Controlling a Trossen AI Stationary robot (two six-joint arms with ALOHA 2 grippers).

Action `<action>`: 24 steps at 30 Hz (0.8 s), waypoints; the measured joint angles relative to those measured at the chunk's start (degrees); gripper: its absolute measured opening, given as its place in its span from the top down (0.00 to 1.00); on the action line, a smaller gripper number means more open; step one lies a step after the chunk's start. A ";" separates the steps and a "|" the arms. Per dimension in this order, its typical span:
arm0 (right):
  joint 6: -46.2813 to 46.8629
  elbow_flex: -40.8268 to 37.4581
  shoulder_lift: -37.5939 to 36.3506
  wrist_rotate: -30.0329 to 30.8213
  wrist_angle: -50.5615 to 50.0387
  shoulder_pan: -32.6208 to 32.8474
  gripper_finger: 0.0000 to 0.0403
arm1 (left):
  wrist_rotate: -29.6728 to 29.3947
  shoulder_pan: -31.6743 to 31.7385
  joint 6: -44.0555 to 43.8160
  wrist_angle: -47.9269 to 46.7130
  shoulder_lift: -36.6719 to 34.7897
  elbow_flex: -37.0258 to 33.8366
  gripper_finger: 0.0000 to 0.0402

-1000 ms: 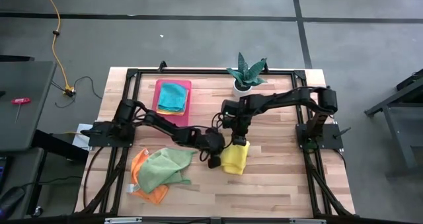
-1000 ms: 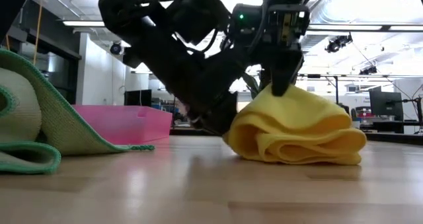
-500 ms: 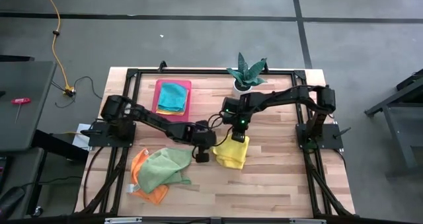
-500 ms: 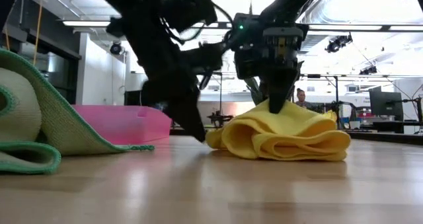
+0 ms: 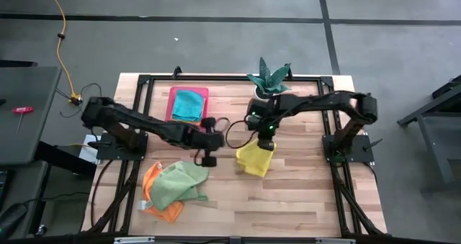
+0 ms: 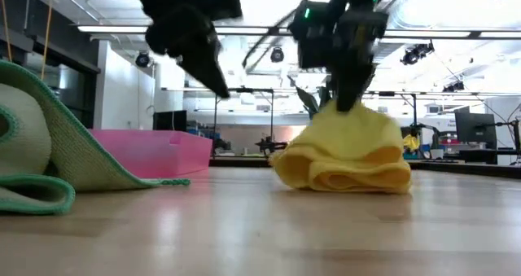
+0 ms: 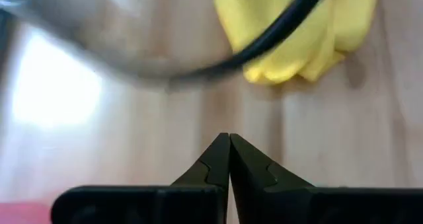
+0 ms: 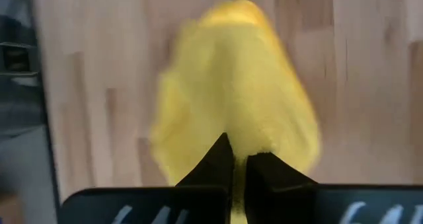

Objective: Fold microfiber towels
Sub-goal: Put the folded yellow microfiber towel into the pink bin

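A yellow microfiber towel (image 5: 256,161) sits bunched near the table's middle, its lower folds on the wood (image 6: 346,174). My right gripper (image 5: 264,140) is shut on its top. My left gripper (image 5: 206,157) hangs shut and empty above the table, left of the yellow towel (image 7: 297,32) and clear of it. A light green towel (image 5: 176,183) lies crumpled on an orange towel (image 5: 153,195) at the near left. A teal towel (image 5: 188,104) lies on top of other cloth in the pink tray (image 5: 173,113) at the far left. My right gripper pinches the top of the bunched yellow towel (image 6: 348,113) between its two fingers, coming from above and slanting down. How many layers it has, I cannot tell. The cloth hangs below the fingers (image 8: 221,159) in a mound, and its lower folds (image 6: 358,178) rest on the table.
A potted plant (image 5: 268,78) stands at the far edge, right behind the right arm. The green towel's heap (image 6: 49,158) fills the near left in the low view, with the pink tray (image 6: 151,150) behind it. Bare wood lies at the near right (image 5: 317,201).
My left gripper has risen from beside the yellow towel and drawn away toward the table's left, tipping more steeply down. My right gripper has risen a little toward the far edge with the towel's top; the towel stands taller and narrower, its bottom still on the table.
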 joint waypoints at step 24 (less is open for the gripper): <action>-2.30 8.23 -15.39 -2.43 -4.78 15.24 1.00 | 35.10 14.95 2.54 32.06 -7.05 -1.81 0.52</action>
